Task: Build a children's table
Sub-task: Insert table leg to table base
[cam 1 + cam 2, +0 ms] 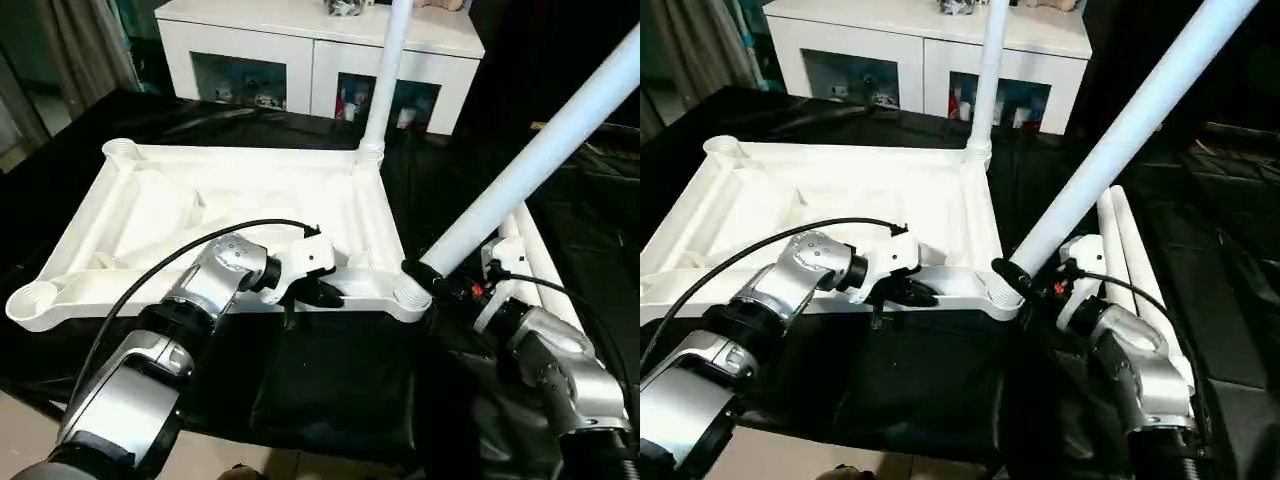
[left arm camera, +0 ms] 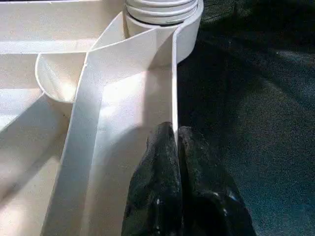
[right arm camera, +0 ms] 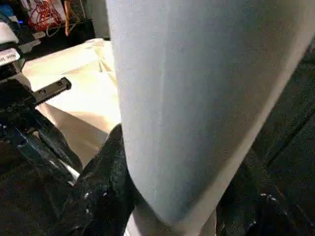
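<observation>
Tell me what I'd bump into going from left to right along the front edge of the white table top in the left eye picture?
Empty corner socket → left gripper, shut on the table top's rim → corner socket with the tilted leg in it → right gripper, shut on that leg → spare legs lying on the black sheet.
</observation>
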